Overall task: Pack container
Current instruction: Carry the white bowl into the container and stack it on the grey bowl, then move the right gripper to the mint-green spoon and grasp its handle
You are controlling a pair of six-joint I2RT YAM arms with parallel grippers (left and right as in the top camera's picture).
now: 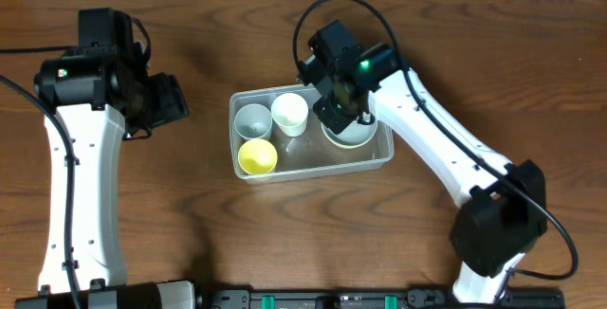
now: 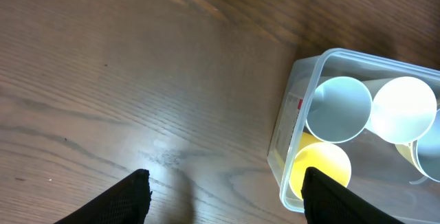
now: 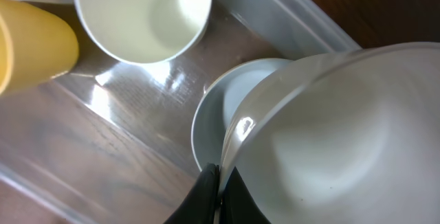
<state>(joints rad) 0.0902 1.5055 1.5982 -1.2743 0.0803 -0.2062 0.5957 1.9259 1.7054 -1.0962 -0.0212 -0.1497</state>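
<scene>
The clear container (image 1: pixel 384 154) sits mid-table, also in the left wrist view (image 2: pixel 292 107) and the right wrist view (image 3: pixel 289 18). Inside stand a pale blue cup (image 1: pixel 252 118), a white cup (image 1: pixel 289 112) and a yellow cup (image 1: pixel 257 157). My right gripper (image 3: pixel 221 189) is shut on the rim of a white bowl (image 3: pixel 344 141), held tilted over a pale bowl (image 3: pixel 227 107) in the container's right end. In the overhead view the gripper (image 1: pixel 341 110) covers most of the bowl (image 1: pixel 353 136). My left gripper (image 2: pixel 227 196) is open and empty over bare table left of the container.
The wooden table (image 1: pixel 190 205) surrounds the container. The left arm (image 1: pixel 81 157) stands at the left side, the right arm (image 1: pixel 446 148) reaches in from the front right. The cups also show in the left wrist view: blue (image 2: pixel 338 108), white (image 2: pixel 402 108), yellow (image 2: pixel 320 172).
</scene>
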